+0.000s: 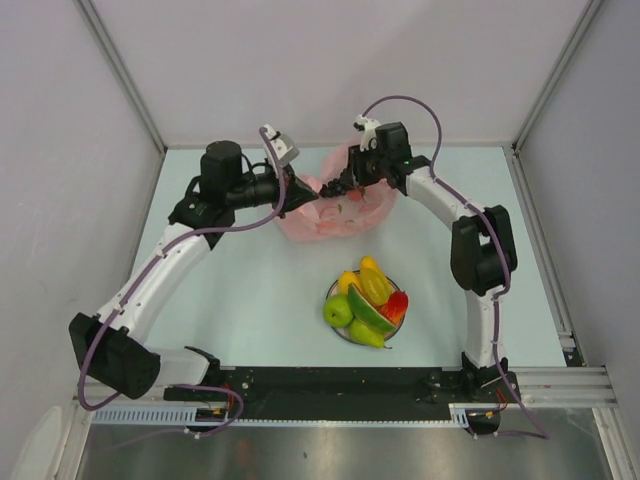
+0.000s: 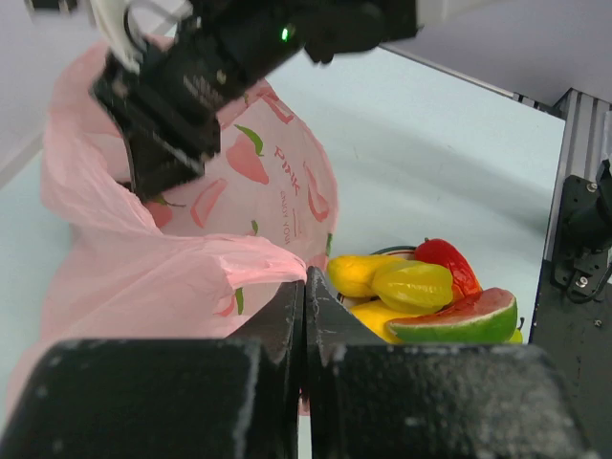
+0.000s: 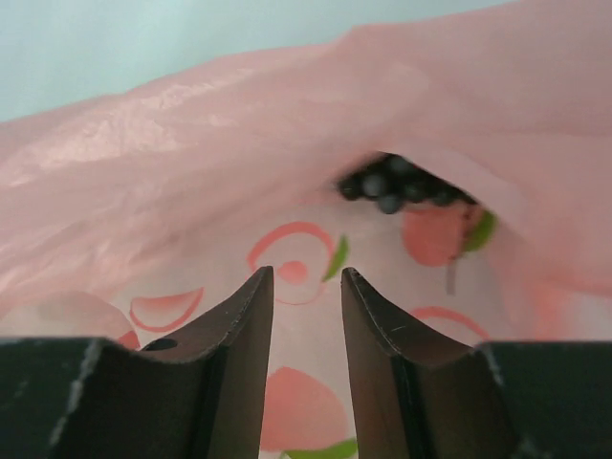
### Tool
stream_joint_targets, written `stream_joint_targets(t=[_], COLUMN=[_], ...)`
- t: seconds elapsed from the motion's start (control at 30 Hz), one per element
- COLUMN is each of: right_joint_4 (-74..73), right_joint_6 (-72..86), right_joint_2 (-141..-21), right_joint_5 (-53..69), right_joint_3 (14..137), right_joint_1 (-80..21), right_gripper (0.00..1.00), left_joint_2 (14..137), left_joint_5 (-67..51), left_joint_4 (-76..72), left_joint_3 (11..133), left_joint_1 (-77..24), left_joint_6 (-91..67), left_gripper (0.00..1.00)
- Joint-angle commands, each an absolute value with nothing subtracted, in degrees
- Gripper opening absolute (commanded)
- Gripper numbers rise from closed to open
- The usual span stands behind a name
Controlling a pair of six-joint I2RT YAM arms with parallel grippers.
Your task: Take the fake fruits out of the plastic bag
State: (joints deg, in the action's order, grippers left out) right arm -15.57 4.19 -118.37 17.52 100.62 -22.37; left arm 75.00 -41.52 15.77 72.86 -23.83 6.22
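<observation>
Right wrist view: right gripper (image 3: 304, 277) part open, empty, inside thin crinkly pink plastic bag (image 3: 172, 143). Further in, not touching: dark purple plastic grape bunch (image 3: 394, 186). Probably light, hard, bumpy, slippery: grab across middle. Floppy bag edge pinched in closed left gripper (image 2: 305, 287).

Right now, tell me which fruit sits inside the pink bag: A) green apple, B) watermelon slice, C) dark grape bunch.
C: the right wrist view shows the dark grape bunch deep inside the plastic bag, while the green apple and watermelon slice lie outside it.
</observation>
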Motion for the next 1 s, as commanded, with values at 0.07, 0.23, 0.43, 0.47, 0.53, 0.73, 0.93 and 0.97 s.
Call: stream_joint_targets(t=[0.07,0.23,0.43,0.47,0.53,0.73,0.93,0.97], right_joint_4=[-14.3,-13.5,-13.3,-13.4,-13.5,-13.2,-14.6,-14.6], right_joint_6=[12.2,12.7,17.6,18.6,19.6,20.5,19.9,20.0], right_joint_2=[-128.8,-137.0,-139.1,-139.4,-140.6,-145.5,-150.4,-150.8], right_joint_5=[22.8,7.5,4.4,4.7,5.3,2.8,-3.0,-3.3], right_joint_3=[109.5,120.1,122.4,122.3,122.8,128.4,134.0,134.1], right_joint_1=[-23.2,-23.6,-23.8,-23.8,-24.2,-26.1,-26.5,-26.5], right_gripper=[0.38,0.4,0.67,0.71,0.73,0.73,0.69,0.68], left_joint_2=[73.2,71.1,67.9,67.9,68.2,70.4,72.1,72.2], left_joint_5=[-43.2,-43.8,-40.1,-39.9,-39.8,-39.8,-39.6,-39.5], left_joint_4=[14.8,22.0,26.1,26.0,25.3,23.9,24.1,24.0], left_joint_3=[80.6,80.9,72.3,71.4,68.9,65.9,65.5,65.4], left_joint_1=[-23.8,-23.7,-23.7,-23.8,-23.9,-23.9,-24.9,-25.0], left_joint_6=[4.5,11.2,17.0,17.7,17.9,18.4,18.9,18.9], left_gripper=[0.0,0.0,0.0,0.0,0.0,0.0,0.0,0.0])
